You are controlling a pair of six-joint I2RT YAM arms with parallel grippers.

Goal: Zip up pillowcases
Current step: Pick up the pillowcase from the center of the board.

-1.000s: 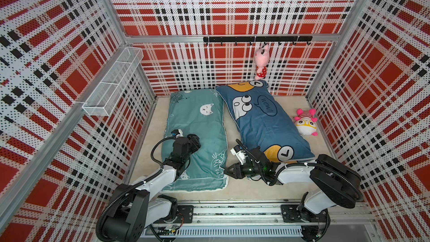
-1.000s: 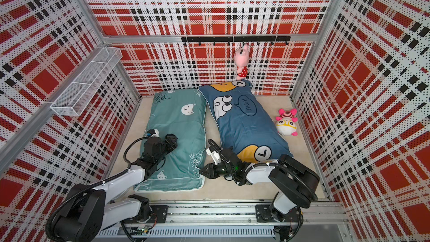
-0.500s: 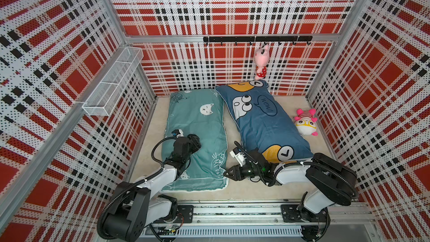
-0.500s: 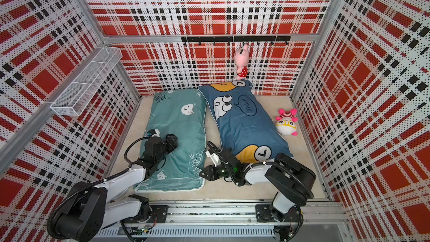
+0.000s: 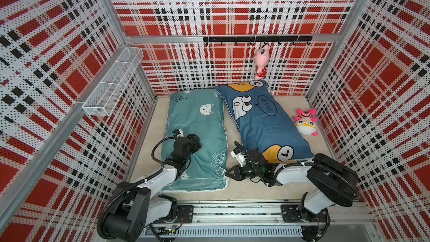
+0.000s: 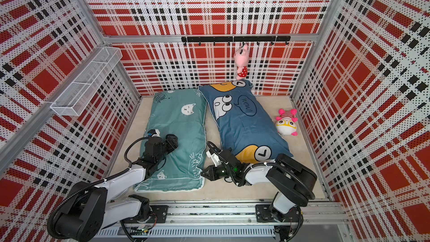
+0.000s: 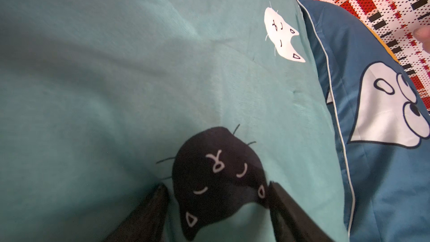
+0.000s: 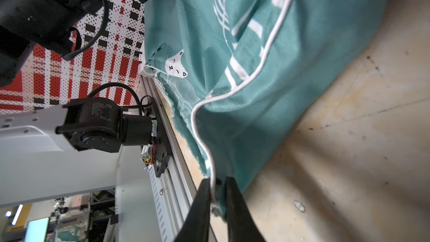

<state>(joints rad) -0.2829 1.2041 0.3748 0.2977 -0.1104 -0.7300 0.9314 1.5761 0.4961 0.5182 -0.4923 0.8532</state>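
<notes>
The right end effector (image 8: 215, 183) has just snapped closed: a moment ago its fingers stood partly apart beside the teal pillowcase (image 5: 197, 122), and now they pinch the white-piped hem near that case's front right corner, low over the counter (image 5: 244, 190) close to its front edge. That probably marks the start of the zipping step on this case, with a grip won at the end of the opening, though whether the zip pull itself sits between the fingers cannot be made out. The left end effector (image 7: 217, 188) has not changed: its fingers are spread wide and rest on the teal fabric towards the counter's left edge, holding nothing. The teal case looks stuffed with a pillow, and so does the blue pillowcase (image 5: 263, 126), which lies just beside it towards the right edge, untouched. The wire basket (image 5: 109, 89) on the left wall shows nothing inside
</notes>
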